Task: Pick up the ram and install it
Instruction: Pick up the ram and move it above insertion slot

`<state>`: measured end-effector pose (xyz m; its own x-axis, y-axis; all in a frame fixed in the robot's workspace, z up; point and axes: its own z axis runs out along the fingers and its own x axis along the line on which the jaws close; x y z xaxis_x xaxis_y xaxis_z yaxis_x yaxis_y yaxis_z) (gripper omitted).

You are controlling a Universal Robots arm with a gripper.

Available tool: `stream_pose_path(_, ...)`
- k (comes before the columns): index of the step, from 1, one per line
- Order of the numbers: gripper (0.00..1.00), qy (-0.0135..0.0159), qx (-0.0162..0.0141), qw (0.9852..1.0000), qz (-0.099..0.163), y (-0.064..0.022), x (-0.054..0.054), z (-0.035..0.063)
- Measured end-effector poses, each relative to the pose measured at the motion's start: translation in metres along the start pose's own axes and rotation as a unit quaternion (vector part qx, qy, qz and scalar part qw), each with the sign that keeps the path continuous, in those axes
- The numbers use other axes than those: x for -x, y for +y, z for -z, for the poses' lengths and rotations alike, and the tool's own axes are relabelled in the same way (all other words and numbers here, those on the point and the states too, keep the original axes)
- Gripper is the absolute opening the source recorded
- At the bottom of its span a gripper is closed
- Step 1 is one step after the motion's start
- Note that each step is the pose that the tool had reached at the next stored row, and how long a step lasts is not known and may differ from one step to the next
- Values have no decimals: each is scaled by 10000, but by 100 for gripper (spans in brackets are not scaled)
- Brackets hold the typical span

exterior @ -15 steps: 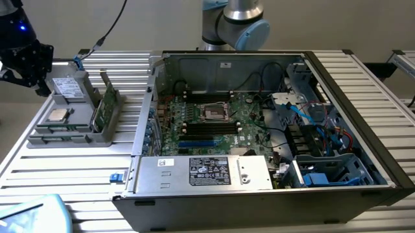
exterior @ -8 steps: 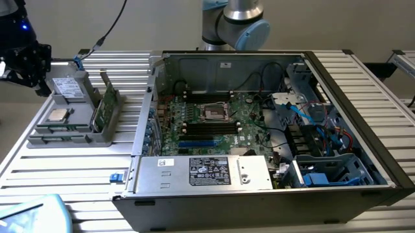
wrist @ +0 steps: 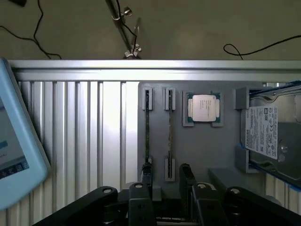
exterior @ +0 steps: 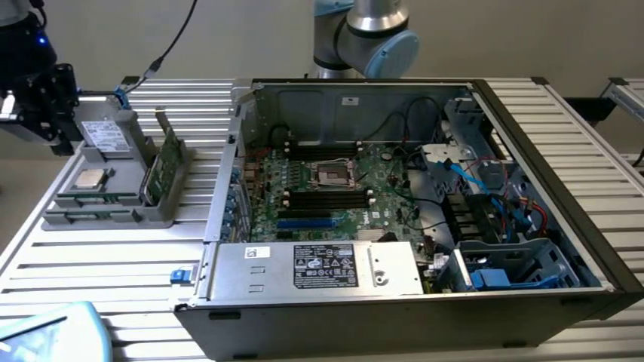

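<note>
Gripper [wrist: 166,169] sits closest to the wrist camera, fingers [wrist: 187,181] spread, bare gap between them, pinching nothing. Ram [wrist: 147,132] stands on edge in a slot of the grey tray [wrist: 202,155], just beyond the fingertips. Its long axis runs straight away from the gripper, roughly square to the line joining the two fingertips. Its near end meets one fingertip rather than the middle of the gap; contact there cannot be told. Second slot [wrist: 169,136], just beside the ram, lines up with the gap and shows a thin strip; stick or bare groove, cannot tell. Further along the tray: CPU [wrist: 203,107], then drive [wrist: 270,136]. Exterior view: gripper is over the tray's end at the exterior view's left, and a green card [exterior: 161,170] stands upright in the tray. Open case [exterior: 352,105] lies on the table [exterior: 101,256] to the exterior view's right of the tray. Its memory slots [exterior: 327,197] are well apart from the gripper. Judgement: the ram is not yet lifted, so the pick is barely begun.
</note>
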<state>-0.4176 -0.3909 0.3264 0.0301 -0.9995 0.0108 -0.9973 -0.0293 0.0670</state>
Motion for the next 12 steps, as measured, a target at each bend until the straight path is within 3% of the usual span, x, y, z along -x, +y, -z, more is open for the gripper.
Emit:
stream_pose_path(3, 37, 10, 4, 9997, 232, 6, 1, -6)
stream_pose_path(7, 37, 19, 37, 9997, 253, 12, 1, -14)
stream_pose_path(12, 37, 19, 49, 9996, 261, 51, 2, -103)
